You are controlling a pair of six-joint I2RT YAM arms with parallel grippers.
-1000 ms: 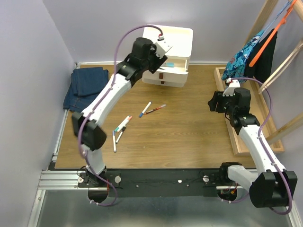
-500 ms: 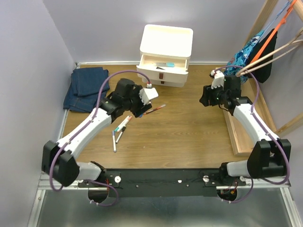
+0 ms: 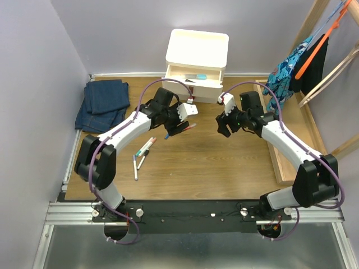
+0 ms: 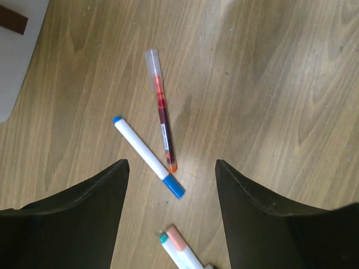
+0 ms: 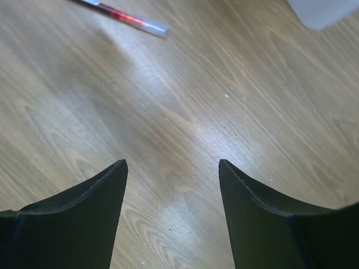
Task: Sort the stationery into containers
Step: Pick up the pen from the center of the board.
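Left arm [image 3: 120, 133] and right arm [image 3: 287, 141] match: white link shells, black joint housings, a purple cable [image 3: 168, 80] looping off each, white block [image 3: 188, 109] at each wrist, curved matte-black fingers [image 4: 67, 218], both bases on a black rail [image 3: 190, 216] with silver screws.

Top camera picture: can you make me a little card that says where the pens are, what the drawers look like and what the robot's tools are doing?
Left tool: open, empty, above the red pen and the blue-capped white pen
Right tool: open, empty, over the bare table
Other pens: a few lying loose, nearer the left arm
Cabinet: top drawer open, a teal thing inside
Jeans: folded, far left corner
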